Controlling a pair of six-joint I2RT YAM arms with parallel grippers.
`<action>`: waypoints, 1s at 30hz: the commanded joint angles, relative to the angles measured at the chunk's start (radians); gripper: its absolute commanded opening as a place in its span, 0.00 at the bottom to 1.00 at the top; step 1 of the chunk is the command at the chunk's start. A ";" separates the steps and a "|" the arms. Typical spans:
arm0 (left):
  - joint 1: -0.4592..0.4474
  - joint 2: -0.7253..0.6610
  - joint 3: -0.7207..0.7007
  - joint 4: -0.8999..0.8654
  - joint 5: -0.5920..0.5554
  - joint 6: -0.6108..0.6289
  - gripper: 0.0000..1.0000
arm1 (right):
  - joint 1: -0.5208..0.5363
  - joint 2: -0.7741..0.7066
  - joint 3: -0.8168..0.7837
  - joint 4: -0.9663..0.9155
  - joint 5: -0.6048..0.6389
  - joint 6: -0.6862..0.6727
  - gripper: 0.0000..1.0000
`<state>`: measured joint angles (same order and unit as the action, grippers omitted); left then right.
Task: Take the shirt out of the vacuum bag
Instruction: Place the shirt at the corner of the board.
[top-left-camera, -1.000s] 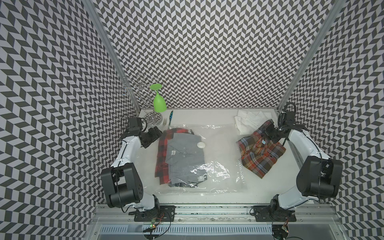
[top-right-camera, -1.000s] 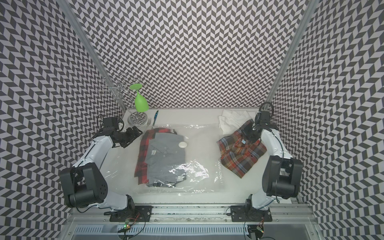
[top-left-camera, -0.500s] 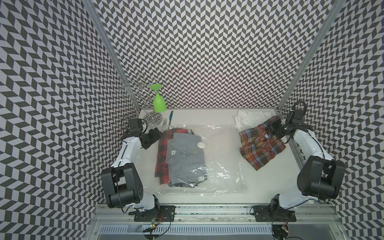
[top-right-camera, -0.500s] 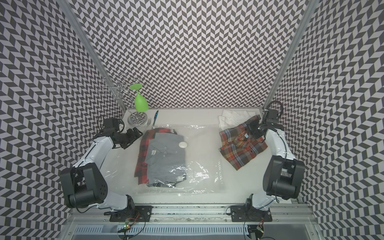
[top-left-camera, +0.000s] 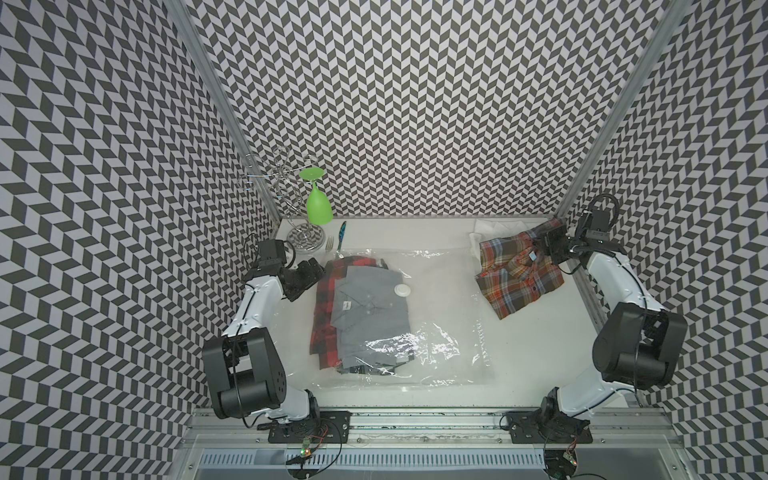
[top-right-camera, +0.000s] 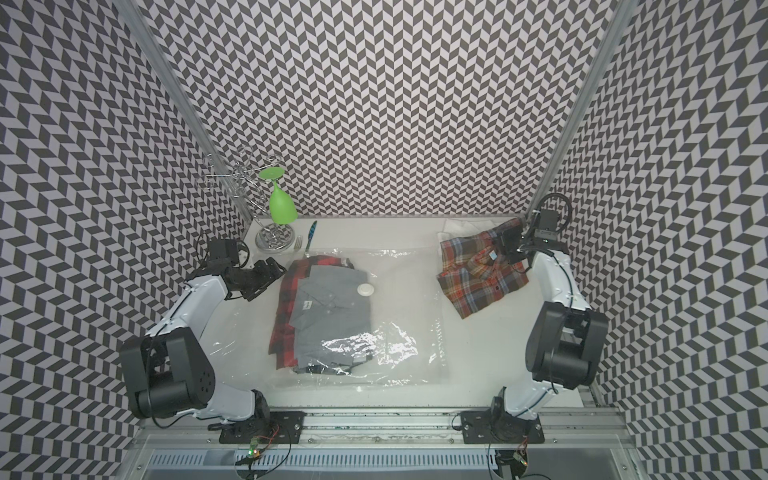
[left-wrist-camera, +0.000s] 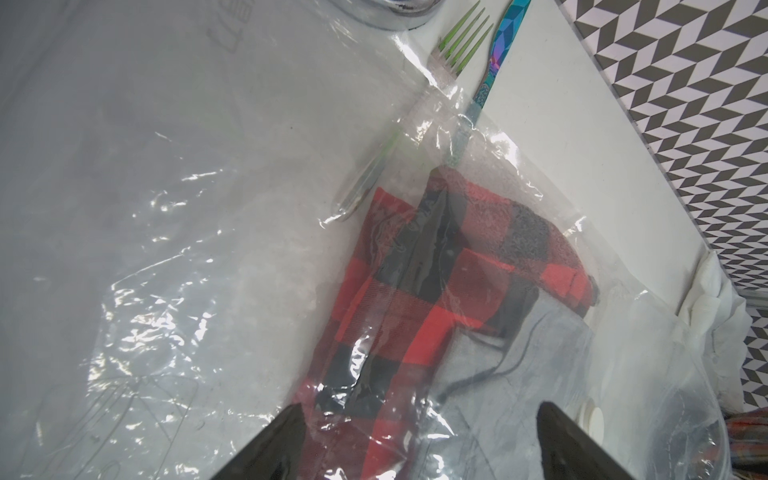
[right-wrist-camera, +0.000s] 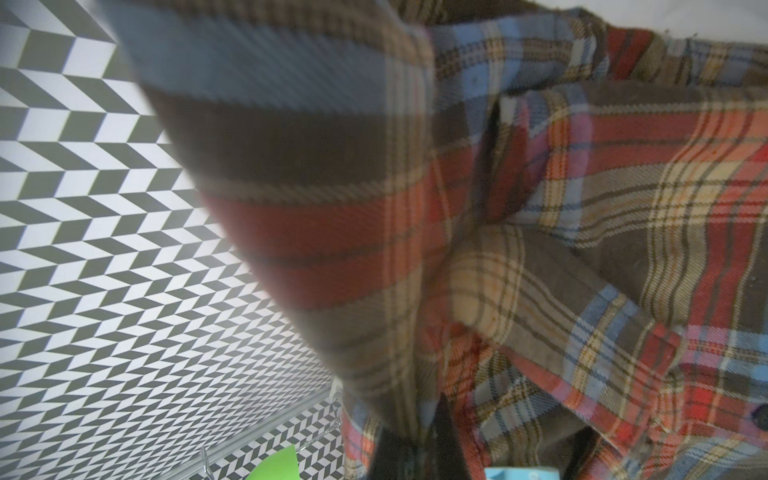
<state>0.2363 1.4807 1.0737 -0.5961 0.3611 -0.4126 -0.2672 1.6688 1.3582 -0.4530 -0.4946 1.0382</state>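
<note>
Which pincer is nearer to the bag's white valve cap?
Left. The open left pincer is over the bag, across the folded shirts from the valve cap; the right pincer, holding a plaid shirt, is beyond the bag.

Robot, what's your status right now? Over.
Left gripper open over vacuum bag. Right gripper shut on brown plaid shirt, outside bag. Grey shirt, red-check shirt inside. Fork under bag corner.

Bright, even overhead light — specular glare on the clear crinkled plastic vacuum bag (top-left-camera: 440, 349). Right wrist view: brown-red plaid shirt (right-wrist-camera: 291, 187) blurred at close range.
</note>
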 joint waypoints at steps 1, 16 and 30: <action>0.006 -0.028 -0.011 0.017 -0.006 0.014 0.89 | -0.009 0.015 0.031 0.109 -0.022 0.056 0.00; 0.006 -0.029 -0.023 0.021 -0.011 0.012 0.89 | -0.020 0.091 0.102 0.197 -0.038 0.166 0.00; 0.005 -0.031 -0.031 0.022 -0.017 0.011 0.89 | -0.026 0.191 0.214 0.226 -0.021 0.216 0.00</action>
<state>0.2363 1.4807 1.0546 -0.5907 0.3534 -0.4126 -0.2852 1.8515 1.5219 -0.3267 -0.5129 1.2247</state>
